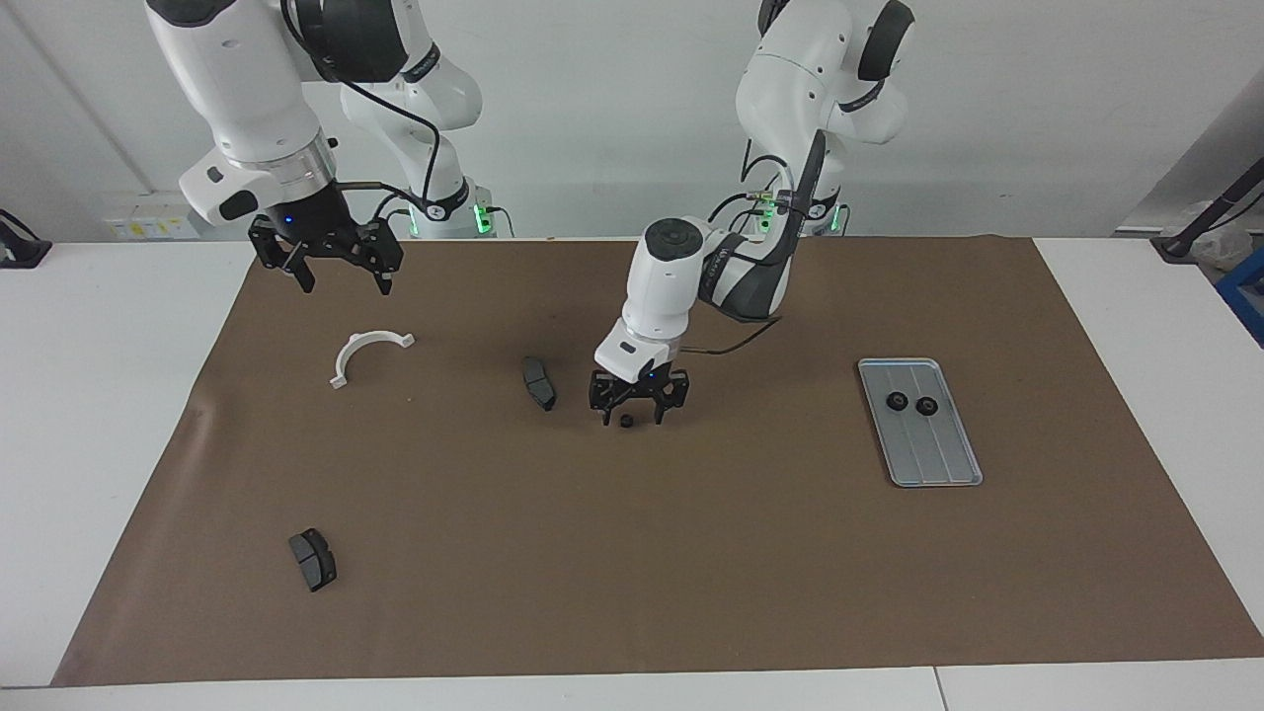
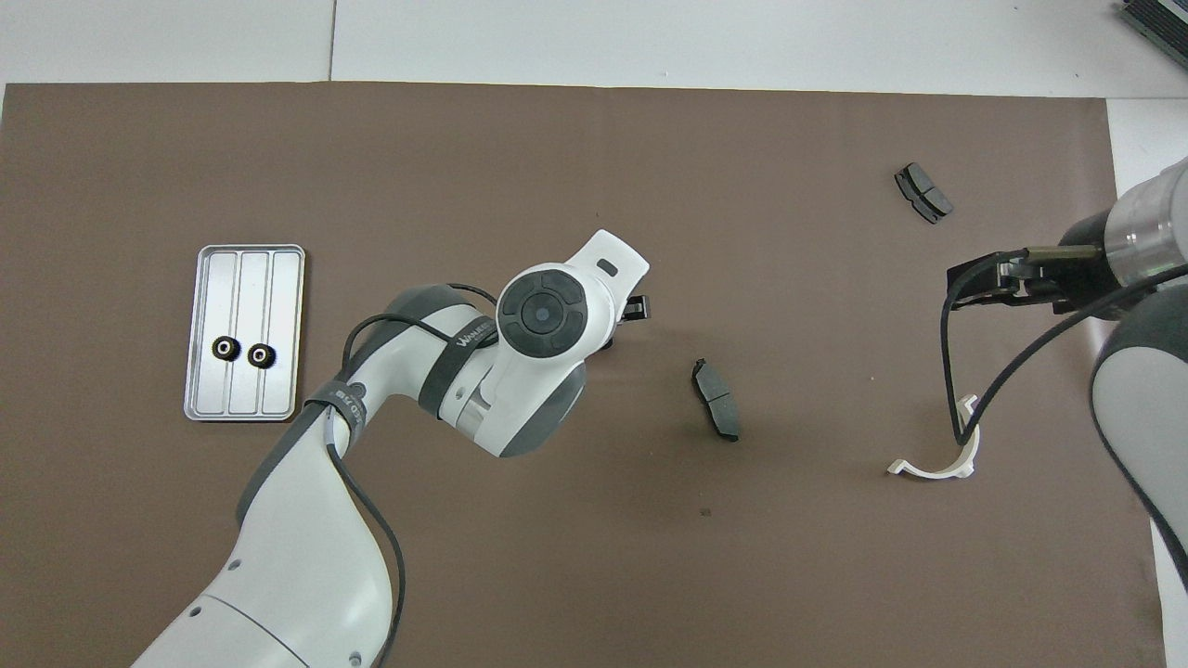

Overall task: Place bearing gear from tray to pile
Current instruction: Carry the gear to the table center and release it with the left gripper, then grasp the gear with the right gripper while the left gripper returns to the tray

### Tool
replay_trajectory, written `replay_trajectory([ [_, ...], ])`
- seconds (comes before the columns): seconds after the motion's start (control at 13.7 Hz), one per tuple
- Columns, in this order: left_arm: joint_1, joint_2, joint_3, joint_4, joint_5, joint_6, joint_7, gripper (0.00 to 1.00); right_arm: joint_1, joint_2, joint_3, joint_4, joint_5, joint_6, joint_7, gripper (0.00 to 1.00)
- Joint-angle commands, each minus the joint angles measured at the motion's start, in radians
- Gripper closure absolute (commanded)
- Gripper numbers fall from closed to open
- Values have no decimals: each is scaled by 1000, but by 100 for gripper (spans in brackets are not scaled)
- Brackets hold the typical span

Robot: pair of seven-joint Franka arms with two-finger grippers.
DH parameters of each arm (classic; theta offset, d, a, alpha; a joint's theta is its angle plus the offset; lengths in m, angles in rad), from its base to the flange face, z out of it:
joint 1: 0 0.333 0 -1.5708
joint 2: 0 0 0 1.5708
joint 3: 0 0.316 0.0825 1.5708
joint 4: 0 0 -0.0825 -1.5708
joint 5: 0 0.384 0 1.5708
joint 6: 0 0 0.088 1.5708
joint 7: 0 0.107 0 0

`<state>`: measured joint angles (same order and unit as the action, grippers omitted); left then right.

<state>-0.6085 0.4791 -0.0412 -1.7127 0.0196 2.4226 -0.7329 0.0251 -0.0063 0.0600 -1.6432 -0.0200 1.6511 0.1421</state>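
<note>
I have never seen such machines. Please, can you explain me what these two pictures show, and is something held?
Two white robot arms work at a table covered by a brown mat. One picture faces them; the other looks down from above them. The left claw is low over the mat's middle, open, holding nothing; one small black gear lies on the mat between its fingers. Two more gears lie in the tray toward the left arm's end. The right claw, open and empty, waits in the air above a white bracket. Two dark pads lie apart: one beside the gear, one farther from the robots.
</note>
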Motion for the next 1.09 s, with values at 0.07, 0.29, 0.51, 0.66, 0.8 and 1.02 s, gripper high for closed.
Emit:
replay_trajectory([
  [0.07,197,-7,9,76,64,-149,24,5,24,-32,11,-79,5,87,-4,0],
  [0.29,367,-51,7,82,69,-291,240,9,100,-11,11,-130,5,166,92,0],
  [0.51,475,-115,7,39,68,-390,415,10,157,35,12,-207,5,320,112,0],
  [0.66,515,-173,9,-57,68,-387,496,12,228,90,11,-207,5,360,157,0],
  [0.8,532,-223,9,-157,68,-358,501,13,297,141,11,-207,3,397,192,0],
  [1.02,561,-273,9,-299,66,-248,481,14,367,209,11,-205,2,453,243,0],
])
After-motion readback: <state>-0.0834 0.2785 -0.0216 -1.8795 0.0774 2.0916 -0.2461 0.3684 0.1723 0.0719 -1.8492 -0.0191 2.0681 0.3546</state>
